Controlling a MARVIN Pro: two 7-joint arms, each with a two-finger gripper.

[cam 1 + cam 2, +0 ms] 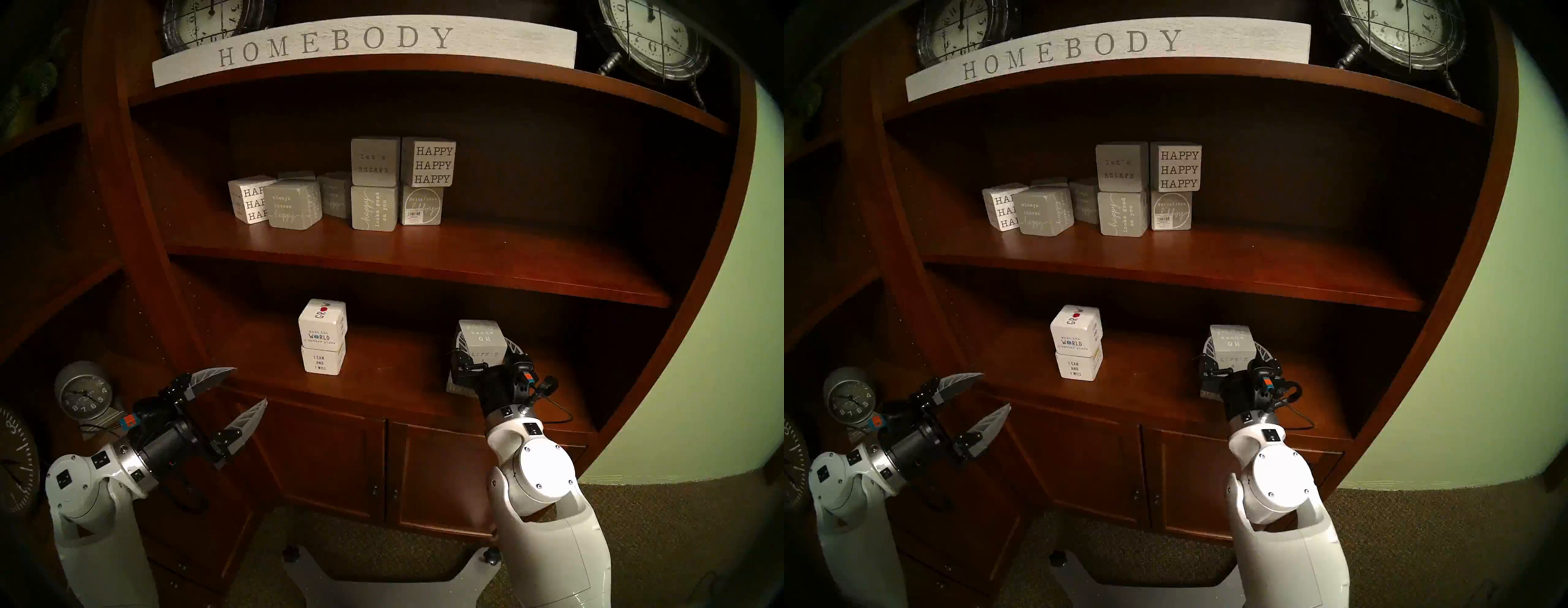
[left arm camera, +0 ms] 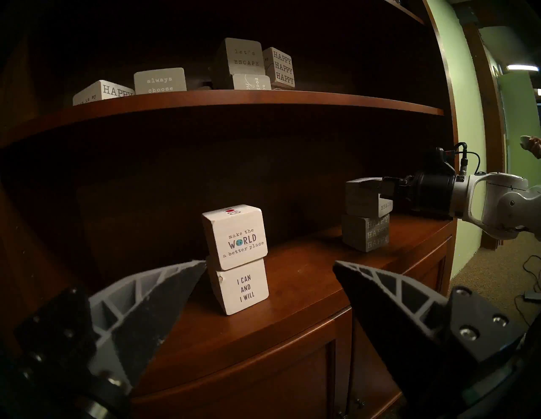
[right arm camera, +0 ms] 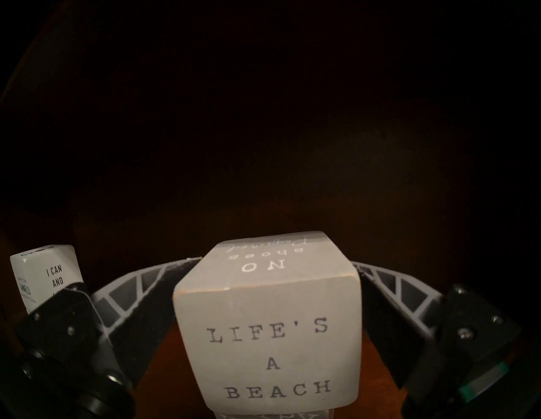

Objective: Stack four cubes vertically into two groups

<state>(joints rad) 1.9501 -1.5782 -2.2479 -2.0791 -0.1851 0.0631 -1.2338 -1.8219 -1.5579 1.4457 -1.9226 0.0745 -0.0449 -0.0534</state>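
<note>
The right claw (image 3: 268, 292) grips the top grey cube (image 3: 269, 336), resting on the lower grey cube (image 2: 366, 232) near the shelf's (image 1: 382, 373) right edge. The left claw (image 1: 237, 395) hangs wide open, empty.

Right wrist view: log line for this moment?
right gripper: shut on grey "LIFE'S A BEACH" cube, atop grey "HAPPY" cube | left gripper: open | white two-cube tower: standing

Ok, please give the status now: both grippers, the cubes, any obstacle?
Left gripper open, empty. Right gripper shut on grey cube, atop lower grey cube. White tower stacked. Nothing in the way.
</note>
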